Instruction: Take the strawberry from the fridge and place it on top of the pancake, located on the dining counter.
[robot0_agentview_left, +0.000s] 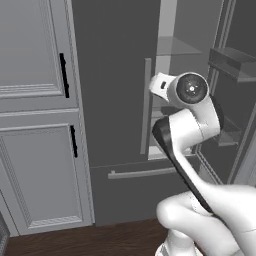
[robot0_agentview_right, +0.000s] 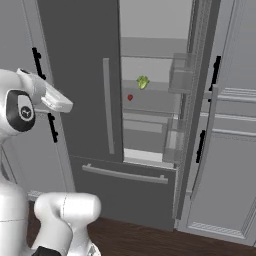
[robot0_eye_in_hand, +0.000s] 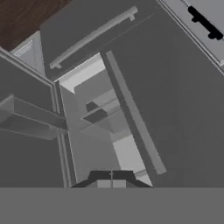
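The fridge (robot0_agentview_right: 80, 75) stands in front of me with its left door closed and its right door (robot0_agentview_right: 197, 100) swung open. On a middle shelf inside lies the tiny red strawberry (robot0_agentview_right: 130, 97), just below and left of a small yellow-green item (robot0_agentview_right: 143, 82). My gripper (robot0_eye_in_hand: 111, 181) is held up in front of the closed left door, well to the left of the strawberry and apart from it. Its dark fingertips sit together with nothing between them. The hand view looks at the fridge opening (robot0_eye_in_hand: 100, 113) nearly upside down. The pancake and the dining counter are out of view.
Light grey panelled cabinets with black handles flank the fridge on the left (robot0_agentview_left: 35, 100) and right (robot0_agentview_right: 235, 150). The open door's shelves (robot0_agentview_left: 235, 65) jut out on the right. The bottom drawer's bar handle (robot0_agentview_right: 125, 175) runs below the opening. Dark wood floor (robot0_agentview_left: 100, 240) lies underneath.
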